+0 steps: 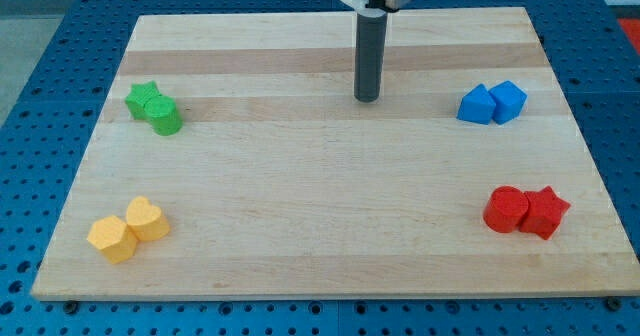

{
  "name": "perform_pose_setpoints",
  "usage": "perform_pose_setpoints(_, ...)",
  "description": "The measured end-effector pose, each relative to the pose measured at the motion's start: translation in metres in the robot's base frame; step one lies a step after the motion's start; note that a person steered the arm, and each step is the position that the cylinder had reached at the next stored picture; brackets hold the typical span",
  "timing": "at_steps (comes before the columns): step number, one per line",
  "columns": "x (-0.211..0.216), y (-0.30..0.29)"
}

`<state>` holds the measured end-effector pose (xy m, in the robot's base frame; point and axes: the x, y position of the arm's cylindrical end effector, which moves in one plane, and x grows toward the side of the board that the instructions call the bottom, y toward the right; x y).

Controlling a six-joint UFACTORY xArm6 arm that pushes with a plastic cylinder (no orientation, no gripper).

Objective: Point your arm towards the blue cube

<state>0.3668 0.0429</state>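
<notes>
Pale wooden board (330,226) lies on a blue perforated table (60,36); my tip (367,98) rests near the board's top centre, touching no block; the blue cube (508,100) sits well to my tip's right, touching another blue block (477,105).

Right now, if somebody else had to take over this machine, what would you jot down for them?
My tip rests on the board near the view's top centre, touching no block.
The blue cube sits to the view's right of my tip, touching a second blue block.
Green pair, yellow pair and red pair lie far off.
Done: nothing evident. Left: move my tip rightward toward the blue cube.
</notes>
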Motion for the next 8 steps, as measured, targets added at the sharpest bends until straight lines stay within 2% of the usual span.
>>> perform_pose_setpoints(1,0.000,0.000)
perform_pose_setpoints(2,-0.008,0.060)
perform_pose_setpoints(3,-0.011,0.075)
perform_pose_setpoints(4,-0.016,0.135)
perform_pose_setpoints(5,-0.028,0.145)
perform_pose_setpoints(6,-0.039,0.202)
perform_pose_setpoints(8,0.020,0.208)
